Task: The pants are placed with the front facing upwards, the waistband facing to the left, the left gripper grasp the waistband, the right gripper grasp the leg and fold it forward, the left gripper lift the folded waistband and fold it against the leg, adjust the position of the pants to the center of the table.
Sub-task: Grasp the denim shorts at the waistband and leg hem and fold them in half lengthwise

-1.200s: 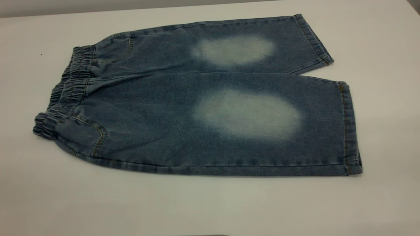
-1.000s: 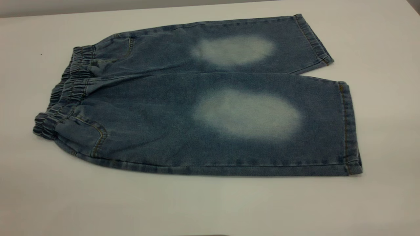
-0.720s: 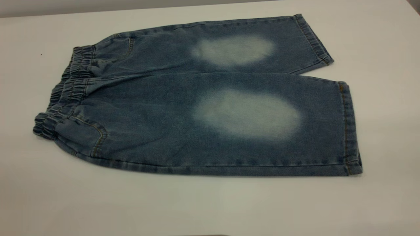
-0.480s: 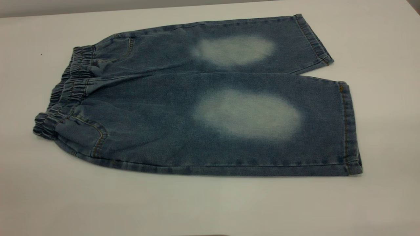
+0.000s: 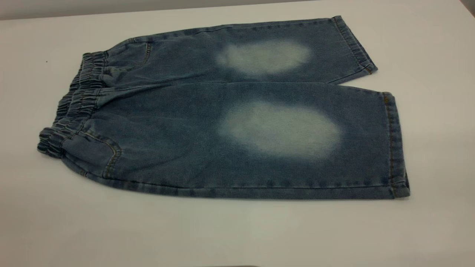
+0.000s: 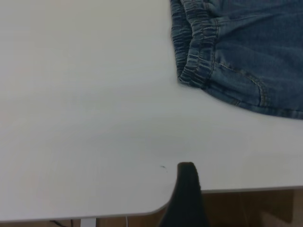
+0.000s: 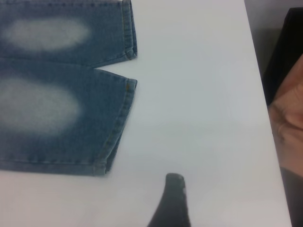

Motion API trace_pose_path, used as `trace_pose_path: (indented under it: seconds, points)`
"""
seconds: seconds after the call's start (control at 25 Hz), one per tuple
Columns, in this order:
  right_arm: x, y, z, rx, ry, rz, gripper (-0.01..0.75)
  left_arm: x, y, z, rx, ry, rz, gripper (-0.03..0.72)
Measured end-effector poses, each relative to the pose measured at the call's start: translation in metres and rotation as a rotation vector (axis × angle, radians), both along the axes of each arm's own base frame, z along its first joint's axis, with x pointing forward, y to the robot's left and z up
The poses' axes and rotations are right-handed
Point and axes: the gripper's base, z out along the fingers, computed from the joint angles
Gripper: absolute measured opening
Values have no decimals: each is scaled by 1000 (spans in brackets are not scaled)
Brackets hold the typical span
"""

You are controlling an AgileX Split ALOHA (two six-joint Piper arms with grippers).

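Observation:
The pants lie flat and front-up on the table, each leg with a pale oval. The waistband is at the left; the near leg and far leg point right. Neither gripper shows in the exterior view. In the left wrist view my left gripper hangs over the table's edge, well short of the waistband; one dark finger stands alone. In the right wrist view my right gripper is over bare table beyond the leg hems; its one visible finger holds nothing.
The table edge runs just past the left gripper, with brown floor beyond. A person's hand and a dark object sit beyond the table's edge in the right wrist view. White table surface surrounds the pants on all sides.

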Motion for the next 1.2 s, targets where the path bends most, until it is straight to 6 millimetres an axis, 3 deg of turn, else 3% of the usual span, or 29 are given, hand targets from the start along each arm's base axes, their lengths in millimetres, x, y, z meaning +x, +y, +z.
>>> trace_pose_path:
  seconds: [0.6, 0.76, 0.96, 1.2]
  points:
    - [0, 0, 1, 26, -8, -14, 561, 0, 0, 0, -48, 2, 25, 552]
    - [4, 0, 19, 62, -70, -30, 561, 6, 0, 7, -152, 1, 88, 552]
    - [20, 1, 60, 87, -85, -26, 561, 40, -2, 28, -194, 12, 112, 552]
    - [67, 1, 88, 145, -27, -19, 561, 103, -5, 46, -171, 96, 111, 552]
